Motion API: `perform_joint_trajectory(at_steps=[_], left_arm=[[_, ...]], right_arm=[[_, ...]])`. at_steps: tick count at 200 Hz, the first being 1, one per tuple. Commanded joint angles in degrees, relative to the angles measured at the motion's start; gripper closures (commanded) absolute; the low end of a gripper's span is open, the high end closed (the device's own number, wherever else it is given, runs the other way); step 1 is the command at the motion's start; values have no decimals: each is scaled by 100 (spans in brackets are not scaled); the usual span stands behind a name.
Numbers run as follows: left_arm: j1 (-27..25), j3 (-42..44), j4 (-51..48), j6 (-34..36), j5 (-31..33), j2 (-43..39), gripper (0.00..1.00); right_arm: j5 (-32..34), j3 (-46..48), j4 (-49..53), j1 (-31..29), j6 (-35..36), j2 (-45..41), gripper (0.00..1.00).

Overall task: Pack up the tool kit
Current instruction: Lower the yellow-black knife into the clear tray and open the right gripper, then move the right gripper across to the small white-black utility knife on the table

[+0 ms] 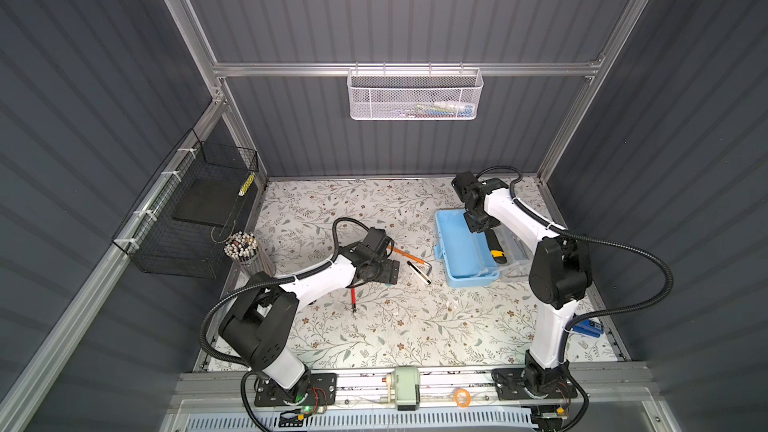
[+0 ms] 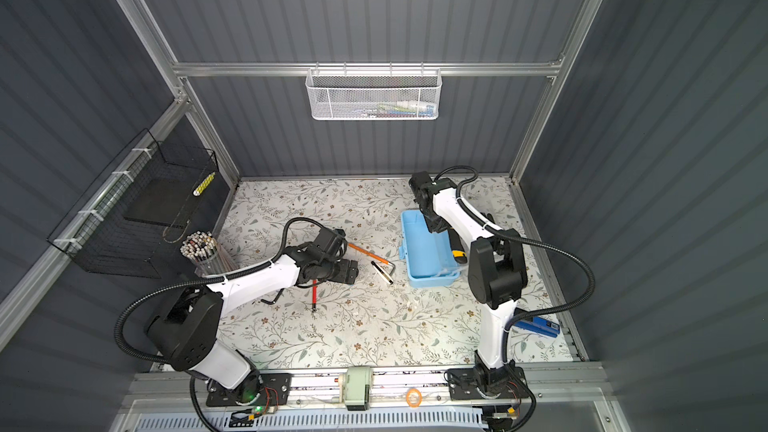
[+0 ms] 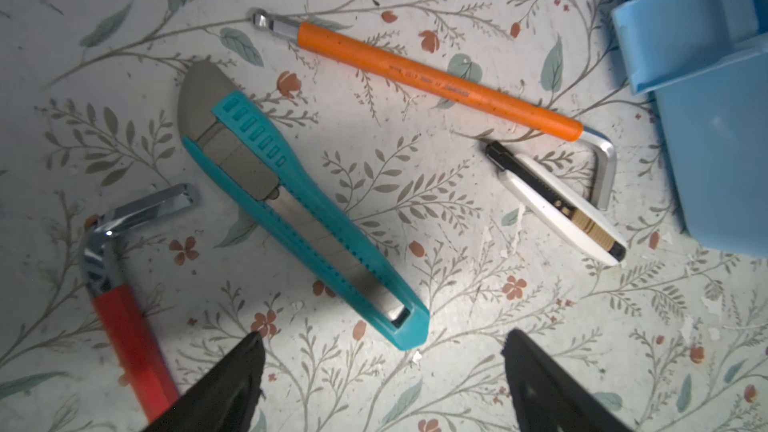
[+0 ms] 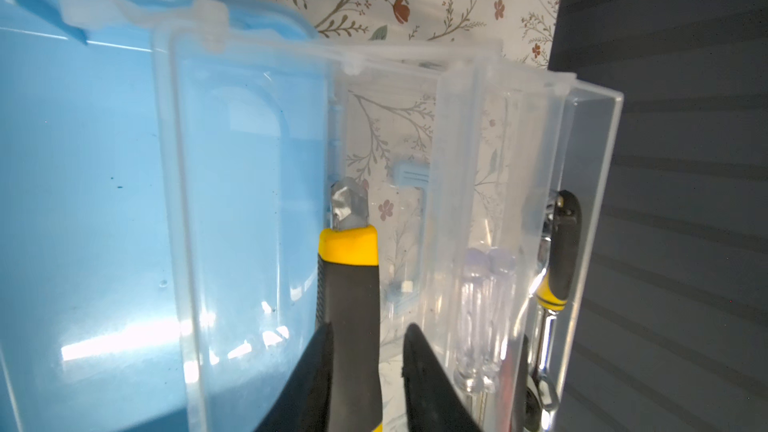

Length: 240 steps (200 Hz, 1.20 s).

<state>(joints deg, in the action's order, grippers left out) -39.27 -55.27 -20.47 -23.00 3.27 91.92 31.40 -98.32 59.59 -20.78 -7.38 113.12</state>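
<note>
**Yellow-black knife at the open box, left gripper over loose tools**

The blue box (image 1: 459, 243) stands open on the floral table (image 1: 374, 326), its clear lid (image 4: 457, 118) laid open beside it. The right gripper (image 4: 369, 328) hangs over the seam between box and lid, with the yellow-black knife (image 4: 349, 284) between its fingers. Its jaws stand slightly wider than the handle: one finger touches it and a gap shows at the other. A ratchet (image 4: 559, 251) and clear-handled screwdrivers (image 4: 486, 317) show through the lid.

On the side of the box away from the lid, the left gripper (image 3: 384, 334) hovers spread wide and empty above a teal knife (image 3: 299, 209). Nearer the box lie an orange-handled hex key (image 3: 436, 81) and a small white knife (image 3: 557, 205), which sits just beside the key's bend. A red-handled hex key (image 3: 129, 342) lies farther from the box.
</note>
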Motion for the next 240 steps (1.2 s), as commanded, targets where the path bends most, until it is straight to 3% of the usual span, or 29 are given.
perform_joint_trajectory(at_steps=[1,92,137,176,240], left_arm=[[24,-217,-230,-75,8,148,10],[24,-345,-202,-186,-17,447,11],[29,-390,-282,-169,134,481,11],[42,-350,-300,-171,209,452,12],[81,-272,-308,-196,241,380,12]], right_arm=[[-284,-36,-140,-26,-147,-107,62],[-1565,779,-889,-83,-512,-1376,39],[-2045,1448,-1294,-466,-772,-1926,38],[-2602,2141,-1904,-1076,-1007,-2301,43],[-2890,2463,-2454,-2022,-880,-1707,41]])
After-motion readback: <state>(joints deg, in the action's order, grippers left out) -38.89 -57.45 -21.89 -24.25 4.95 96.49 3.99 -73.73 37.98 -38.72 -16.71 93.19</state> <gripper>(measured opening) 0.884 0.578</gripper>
